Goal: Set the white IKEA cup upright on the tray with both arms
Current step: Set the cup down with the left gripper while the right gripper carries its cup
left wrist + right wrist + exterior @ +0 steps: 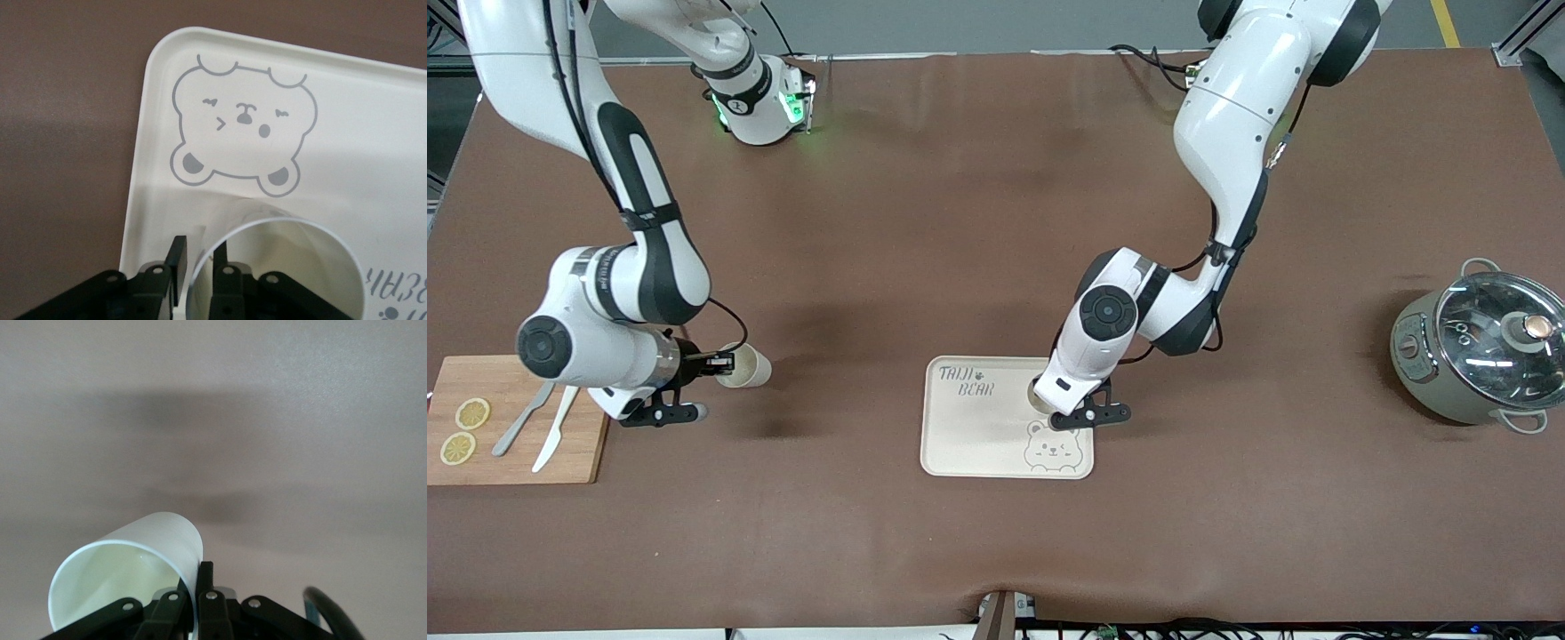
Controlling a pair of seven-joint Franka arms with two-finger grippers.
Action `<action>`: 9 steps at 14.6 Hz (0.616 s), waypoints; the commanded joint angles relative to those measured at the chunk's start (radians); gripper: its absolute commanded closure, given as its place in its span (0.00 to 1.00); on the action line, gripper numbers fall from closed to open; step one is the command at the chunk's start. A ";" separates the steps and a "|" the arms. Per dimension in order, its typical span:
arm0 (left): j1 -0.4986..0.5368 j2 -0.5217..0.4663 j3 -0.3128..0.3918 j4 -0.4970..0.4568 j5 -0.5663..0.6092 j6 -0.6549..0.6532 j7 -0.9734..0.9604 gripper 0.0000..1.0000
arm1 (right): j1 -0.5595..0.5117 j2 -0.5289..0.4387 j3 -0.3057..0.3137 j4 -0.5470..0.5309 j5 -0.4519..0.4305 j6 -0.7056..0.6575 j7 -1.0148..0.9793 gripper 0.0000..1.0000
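We count two white cups. One (pixel 1039 396) sits upright on the tray (pixel 978 444), the left gripper (pixel 198 267) pinching its rim. The second cup (pixel 745 366), tilted, is pinched at its rim by the right gripper (pixel 713 361), well apart from the tray toward the right arm's end.

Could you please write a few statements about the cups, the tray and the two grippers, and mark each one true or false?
1. The left gripper is over the tray, its fingers pinching a white cup's rim. True.
2. The right gripper holds a knife. False: it grips a second white cup by the rim, over the bare table.
3. The tray shows a bear drawing. True.
4. Lemon slices lie on the tray. False: they lie on the cutting board.
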 commanded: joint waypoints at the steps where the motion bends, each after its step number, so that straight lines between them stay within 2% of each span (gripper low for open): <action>1: -0.014 0.014 0.017 0.024 0.050 0.002 -0.020 0.00 | 0.053 -0.016 0.002 0.086 0.020 -0.097 0.168 1.00; 5: -0.021 0.000 0.015 0.024 0.070 0.001 -0.072 0.00 | 0.212 -0.019 0.000 0.253 0.020 -0.191 0.554 1.00; 7: -0.020 -0.023 0.017 0.024 0.070 -0.016 -0.072 0.00 | 0.280 -0.010 -0.001 0.281 0.014 -0.180 0.682 1.00; 9: -0.018 -0.052 0.017 0.026 0.068 -0.076 -0.072 0.00 | 0.299 -0.003 0.000 0.296 0.017 -0.175 0.751 1.00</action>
